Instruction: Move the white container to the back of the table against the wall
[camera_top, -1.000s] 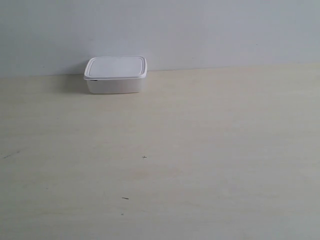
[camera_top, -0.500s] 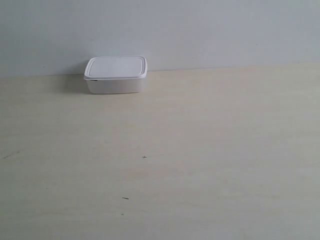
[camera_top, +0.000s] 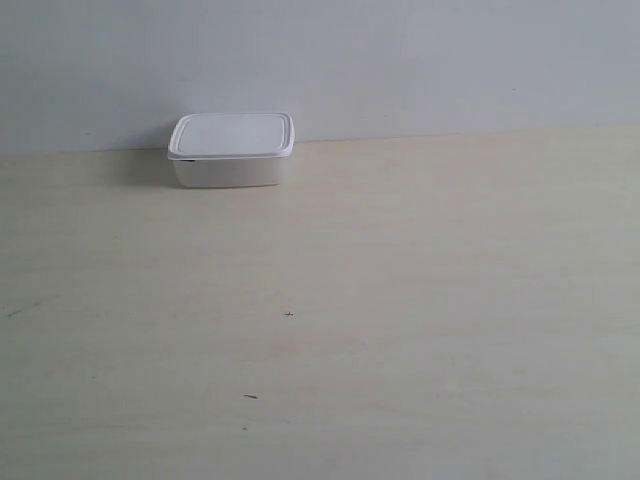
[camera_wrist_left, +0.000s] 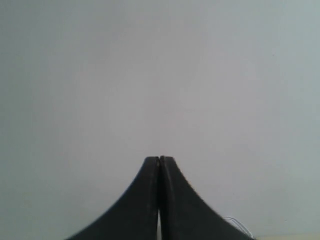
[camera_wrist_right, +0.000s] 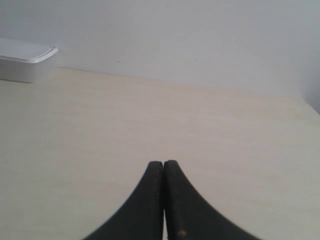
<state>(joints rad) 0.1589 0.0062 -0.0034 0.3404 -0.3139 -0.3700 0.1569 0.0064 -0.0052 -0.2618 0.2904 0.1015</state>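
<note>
Sitting at the back of the table (camera_top: 400, 300), the one white container (camera_top: 231, 150) is resting with its flat lid (camera_top: 232, 133) on, its rear edge meeting the line where the tabletop ends at the wall (camera_top: 400, 60); it is probably touching the wall, though the exterior view is not letting me be sure. It is lying exactly where it was a second ago, and nothing else on the table is showing any change either. I am holding both of my claws well apart from it: my left claw (camera_wrist_left: 159, 159) is pointing at plain wall with its two dark fingers pressed together and nothing between them, and my right claw (camera_wrist_right: 163, 162) is hanging over bare tabletop, likewise pinched closed and empty, with the container off in the far corner of its view. A few small dark specks (camera_top: 289, 315) are showing on the pale wood grain nearer the camera.
</note>
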